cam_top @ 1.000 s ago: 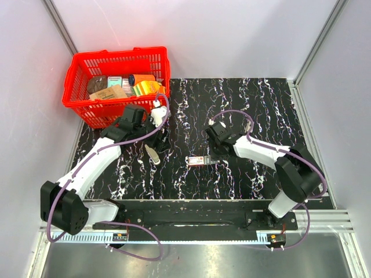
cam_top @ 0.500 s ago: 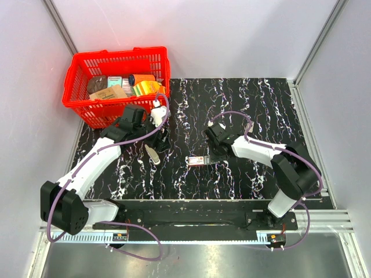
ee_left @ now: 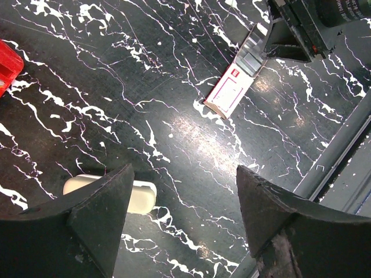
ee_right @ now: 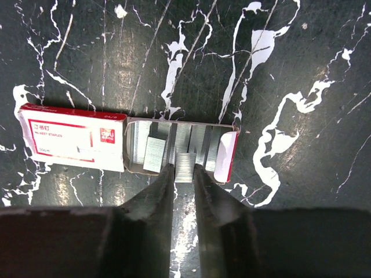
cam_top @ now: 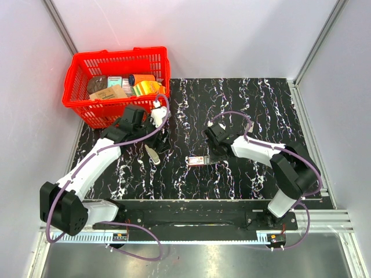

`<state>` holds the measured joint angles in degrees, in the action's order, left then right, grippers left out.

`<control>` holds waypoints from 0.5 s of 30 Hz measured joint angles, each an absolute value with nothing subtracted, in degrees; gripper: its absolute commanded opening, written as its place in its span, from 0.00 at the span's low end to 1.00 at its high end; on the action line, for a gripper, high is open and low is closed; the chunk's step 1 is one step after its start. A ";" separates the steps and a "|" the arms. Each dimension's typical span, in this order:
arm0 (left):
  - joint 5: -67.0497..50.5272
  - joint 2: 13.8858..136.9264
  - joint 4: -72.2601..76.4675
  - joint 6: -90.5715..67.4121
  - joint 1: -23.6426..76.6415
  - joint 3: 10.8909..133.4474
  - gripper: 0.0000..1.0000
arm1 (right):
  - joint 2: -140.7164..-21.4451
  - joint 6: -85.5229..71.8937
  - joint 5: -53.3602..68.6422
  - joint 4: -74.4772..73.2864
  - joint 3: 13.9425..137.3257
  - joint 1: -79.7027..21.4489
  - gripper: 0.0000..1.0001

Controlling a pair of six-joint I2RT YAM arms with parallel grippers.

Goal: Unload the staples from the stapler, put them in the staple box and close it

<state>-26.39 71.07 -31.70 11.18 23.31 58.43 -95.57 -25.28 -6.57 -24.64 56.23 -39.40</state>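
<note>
The right gripper (ee_right: 182, 174) has its 2 fingers nearly together, pinching a short silver strip of staples (ee_right: 185, 165) at the edge of the slid-out tray of a red-and-white cardboard staple box (ee_right: 72, 138). The left gripper (ee_left: 182, 174) is spread wide above the black marbled table (ee_left: 174, 69). The white plastic stapler (ee_left: 142, 197) lies partly under 1 of its fingers, well apart from the box.

My left finger (ee_left: 95, 217) covers the middle of the white stapler (ee_left: 139, 197); red basket (ee_left: 7, 65) clipped at the left edge. My right fingers (ee_right: 151, 214) hide the staple strip (ee_right: 184, 165) at its near end; staple box (ee_right: 72, 137) print's clear enough to read.
</note>
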 measured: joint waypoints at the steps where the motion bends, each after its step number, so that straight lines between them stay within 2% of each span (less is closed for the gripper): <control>1: -26.39 70.96 -31.68 11.18 23.35 58.39 0.77 | -95.57 -25.41 -6.55 -24.64 56.23 -39.40 0.30; 7: -26.39 70.32 -31.66 11.68 23.64 58.37 0.79 | -95.61 -25.32 -6.44 -24.64 56.23 -39.40 0.33; 15: -26.04 70.22 -31.66 12.60 24.99 58.30 0.79 | -95.11 -25.32 -6.04 -24.77 56.25 -39.40 0.28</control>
<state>-26.04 70.22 -31.66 12.60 24.99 58.30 -95.11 -25.32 -6.04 -24.77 56.25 -39.40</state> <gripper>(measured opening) 0.788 0.305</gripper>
